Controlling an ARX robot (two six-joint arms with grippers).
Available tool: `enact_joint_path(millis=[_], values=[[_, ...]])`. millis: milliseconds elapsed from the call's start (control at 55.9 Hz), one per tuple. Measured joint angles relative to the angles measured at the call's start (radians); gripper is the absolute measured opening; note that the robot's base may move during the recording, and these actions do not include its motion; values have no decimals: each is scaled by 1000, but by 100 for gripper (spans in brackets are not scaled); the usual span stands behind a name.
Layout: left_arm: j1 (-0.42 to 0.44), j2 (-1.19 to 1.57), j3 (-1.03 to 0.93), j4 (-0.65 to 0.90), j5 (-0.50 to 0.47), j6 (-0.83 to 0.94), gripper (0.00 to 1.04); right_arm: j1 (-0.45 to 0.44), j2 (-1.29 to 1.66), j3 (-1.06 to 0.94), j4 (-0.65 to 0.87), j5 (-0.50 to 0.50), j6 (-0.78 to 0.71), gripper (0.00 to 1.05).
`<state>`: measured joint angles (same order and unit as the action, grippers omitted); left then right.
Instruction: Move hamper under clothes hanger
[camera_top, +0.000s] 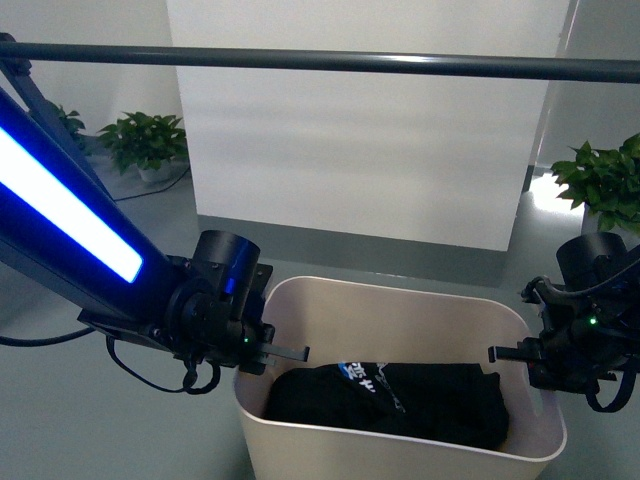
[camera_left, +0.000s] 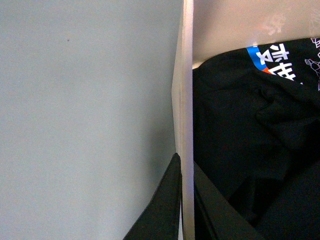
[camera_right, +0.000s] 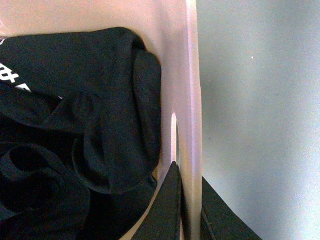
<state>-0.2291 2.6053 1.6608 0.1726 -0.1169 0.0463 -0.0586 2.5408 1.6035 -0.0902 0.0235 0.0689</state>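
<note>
At the bottom centre of the front view, the hamper (camera_top: 390, 455) is seen, a cream tub set low between the two arms, with a black T-shirt (camera_top: 400, 400) bundled inside. The left end effector (camera_top: 290, 353) is clamped on the tub's left rim and the right end effector (camera_top: 500, 353) on its right rim. In each wrist view one finger (camera_left: 162, 212) is shown outside the thin wall and one inside, with the wall pinched between. A long grey bar of the clothes hanger (camera_top: 330, 60) is seen crossing high above, seemingly farther from the robot than the tub. For the move to be done well, both grips should be held equally firm, the arms advanced together at one pace so the tub is neither twisted nor tipped, and the hamper set squarely beneath the bar. Whether the tub is raised off the floor (camera_top: 80, 430) cannot be told.
</note>
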Motion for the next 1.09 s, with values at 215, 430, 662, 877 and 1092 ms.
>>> enact_joint_path(millis=[215, 430, 662, 877, 1092], values=[[11, 26, 23, -8, -1, 1, 4, 9, 27, 39, -23, 3, -2, 3], [11, 43, 31, -32, -4, 6, 4, 14, 51, 55, -41, 10, -2, 3], [12, 43, 30, -61, 5, 6, 4, 23, 53, 58, -52, 17, -3, 3], [11, 43, 30, -63, 7, 5, 4, 23, 53, 58, -53, 21, -3, 3], [11, 43, 30, -63, 7, 5, 4, 23, 53, 58, -53, 21, -3, 3]])
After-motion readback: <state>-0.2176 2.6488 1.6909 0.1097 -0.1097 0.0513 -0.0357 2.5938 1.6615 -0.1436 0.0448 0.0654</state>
